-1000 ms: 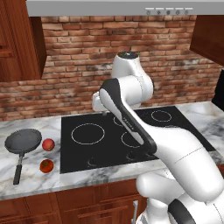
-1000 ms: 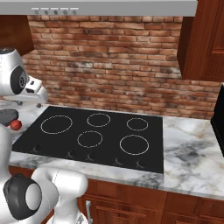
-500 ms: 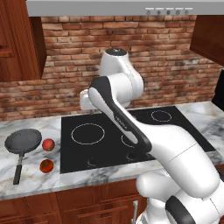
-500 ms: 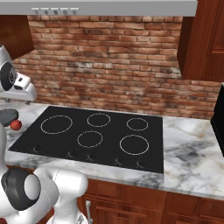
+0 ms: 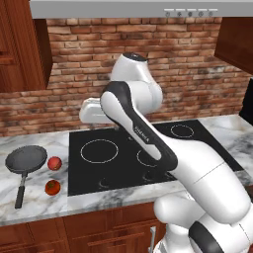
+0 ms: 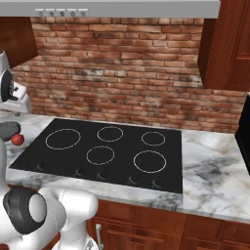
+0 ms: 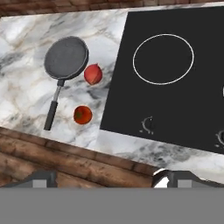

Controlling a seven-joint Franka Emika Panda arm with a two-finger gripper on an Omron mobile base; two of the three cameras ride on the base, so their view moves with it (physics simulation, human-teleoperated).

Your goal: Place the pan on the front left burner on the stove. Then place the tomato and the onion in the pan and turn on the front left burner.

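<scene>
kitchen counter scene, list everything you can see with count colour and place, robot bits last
pan: 1, dark grey with black handle, on the marble counter left of the stove, empty
onion: 1, dull pinkish-red, on the counter beside the pan's rim, nearer the stove
tomato: 1, bright orange-red, on the counter near the front edge, beside the pan handle
stove: 1, black glass, set in the counter
front left burner: 1, white ring, bare
smaller burners: 4, white rings, bare
knobs: small, dark, along the stove's front edge
counter: marble
wall: red brick
cabinets: brown wood
arm: white, raised over the stove
pincer: dark tips, open, holding nothing
</scene>
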